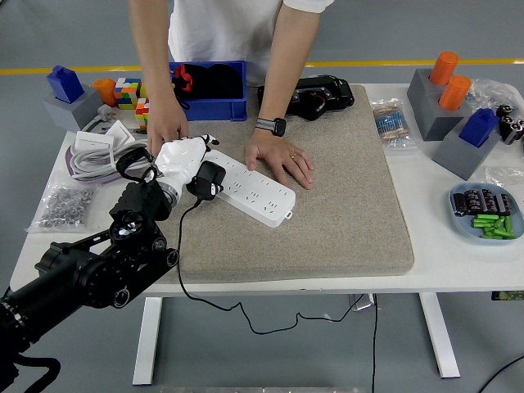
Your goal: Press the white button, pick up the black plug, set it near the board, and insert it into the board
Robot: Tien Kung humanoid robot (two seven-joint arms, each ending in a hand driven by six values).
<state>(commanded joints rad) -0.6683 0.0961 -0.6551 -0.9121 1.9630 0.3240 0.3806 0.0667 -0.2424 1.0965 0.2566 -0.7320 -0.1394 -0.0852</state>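
A white power strip (250, 189) lies slantwise on the beige mat (327, 205). My left hand (187, 164), white-gloved, is shut on the black plug (208, 179), which hangs over the strip's left end; whether its pins touch the sockets is hidden. The plug's black cable (182, 262) trails down over the table's near edge. A person at the far side steadies the strip: one hand (282, 157) lies flat beside its middle, the other hand (168, 124) rests by its left end, just behind my hand. No white button can be made out.
A blue bin (211, 89) and a black device (315, 94) stand behind the mat. White cables (94, 151) and a bag of screws (61, 205) lie at the left. Grey holders with orange and blue pieces (454, 106) and a tray of parts (487, 211) stand at the right.
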